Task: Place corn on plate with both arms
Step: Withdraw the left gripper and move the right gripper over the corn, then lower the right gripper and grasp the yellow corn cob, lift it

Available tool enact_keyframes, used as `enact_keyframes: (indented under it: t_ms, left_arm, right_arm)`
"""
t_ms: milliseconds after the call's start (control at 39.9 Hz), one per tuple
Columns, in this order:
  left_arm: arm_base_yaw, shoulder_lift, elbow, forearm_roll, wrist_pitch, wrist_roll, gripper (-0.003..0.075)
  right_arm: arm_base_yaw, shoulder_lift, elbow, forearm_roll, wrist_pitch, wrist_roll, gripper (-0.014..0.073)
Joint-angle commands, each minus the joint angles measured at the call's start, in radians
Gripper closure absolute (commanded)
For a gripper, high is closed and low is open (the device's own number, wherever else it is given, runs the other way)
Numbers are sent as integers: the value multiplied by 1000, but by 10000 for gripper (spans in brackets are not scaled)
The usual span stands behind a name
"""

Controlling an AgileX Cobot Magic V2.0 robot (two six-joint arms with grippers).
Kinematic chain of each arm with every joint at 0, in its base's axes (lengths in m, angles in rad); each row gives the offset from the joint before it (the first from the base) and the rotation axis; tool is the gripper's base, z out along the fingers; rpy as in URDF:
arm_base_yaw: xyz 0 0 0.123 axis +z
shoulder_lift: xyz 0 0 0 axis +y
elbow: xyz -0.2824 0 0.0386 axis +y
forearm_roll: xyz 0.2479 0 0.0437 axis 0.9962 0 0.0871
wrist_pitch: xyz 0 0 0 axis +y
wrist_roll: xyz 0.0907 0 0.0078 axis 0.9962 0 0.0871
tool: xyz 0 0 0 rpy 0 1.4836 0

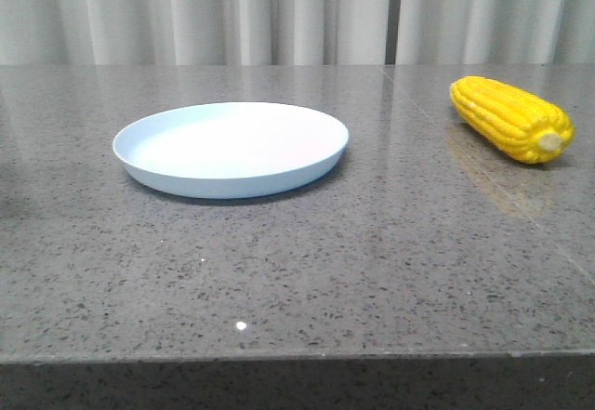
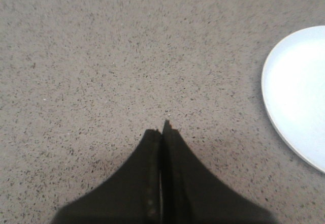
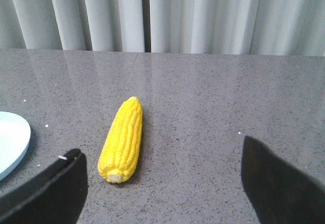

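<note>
The yellow corn lies on the grey table at the right, its cream stub end toward the front. The pale blue plate sits left of centre, with nothing on it. Neither gripper shows in the front view. In the right wrist view my right gripper is open and holds nothing; the corn lies just ahead of it, nearer one finger, and the plate's edge shows beside it. In the left wrist view my left gripper is shut and holds nothing above bare table, with the plate's rim off to one side.
The speckled grey stone table runs to a front edge near the bottom of the front view. White curtains hang behind the table's far edge.
</note>
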Motion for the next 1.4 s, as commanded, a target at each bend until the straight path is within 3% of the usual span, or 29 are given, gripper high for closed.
enact_keyframes:
  t_ms: [0,225,401,801,1102,1377]
  left_arm:
    - [-2,-144,79,9,-179,-7,741]
    - [-2,-494,268,27,-301,-7,741]
    - [-2,-699,363,71,-289,-7,741]
    - [-2,-804,426,71,-289,-7,741]
    - [-2,-804,426,71,-290,-7,741]
    - [-2,-804,426,71,-290,-7,741]
  right_arm:
    - [-7,15,-38,5,-83,-10,-41]
    - [-7,15,-38,5,-83,-10,-41]
    - [-7,15,-38,5,-83,-10,-41]
    - [-5,35,-42,50,-87,-10,-41]
    - [1,459,-239,66,62,-10,-41]
    - [122,857,-494,68,152,-10,-41]
